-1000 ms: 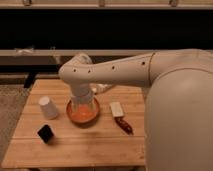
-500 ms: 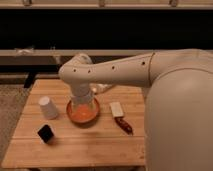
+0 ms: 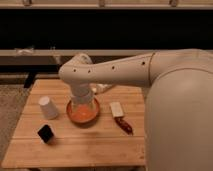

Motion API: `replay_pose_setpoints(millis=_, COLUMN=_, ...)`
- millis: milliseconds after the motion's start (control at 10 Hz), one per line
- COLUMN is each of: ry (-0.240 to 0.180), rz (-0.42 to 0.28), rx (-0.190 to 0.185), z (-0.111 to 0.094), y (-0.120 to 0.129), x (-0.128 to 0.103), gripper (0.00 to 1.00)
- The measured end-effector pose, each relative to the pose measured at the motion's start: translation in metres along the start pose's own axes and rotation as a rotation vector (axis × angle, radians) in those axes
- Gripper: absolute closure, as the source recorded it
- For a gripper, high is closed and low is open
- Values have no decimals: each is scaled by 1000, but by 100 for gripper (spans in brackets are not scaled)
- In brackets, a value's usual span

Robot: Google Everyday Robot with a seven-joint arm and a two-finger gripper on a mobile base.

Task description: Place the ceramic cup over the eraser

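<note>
The white ceramic cup point(image 3: 48, 107) stands on the left part of the wooden table point(image 3: 75, 147). The black eraser point(image 3: 46, 133) lies in front of it, nearer the table's front edge and apart from the cup. My white arm reaches in from the right and bends down at the table's middle. My gripper point(image 3: 83, 104) hangs right over the orange bowl point(image 3: 84, 115), to the right of the cup and above and to the right of the eraser. It holds neither of them.
A flat whitish rectangular piece point(image 3: 116, 109) and a dark red tool point(image 3: 124, 125) lie right of the bowl. My bulky white body point(image 3: 180, 120) fills the right side. A dark shelf unit stands behind the table.
</note>
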Motion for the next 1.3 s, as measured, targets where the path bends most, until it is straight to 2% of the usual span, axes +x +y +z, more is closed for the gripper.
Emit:
replay_pose_setpoints(millis=1100, ry=-2, rz=0, rx=-1, z=-1, y=0, x=0, gripper=35)
replay_pose_setpoints(millis=1300, ry=0, rz=-28, rx=-5, z=0, y=4, x=-3, gripper=35)
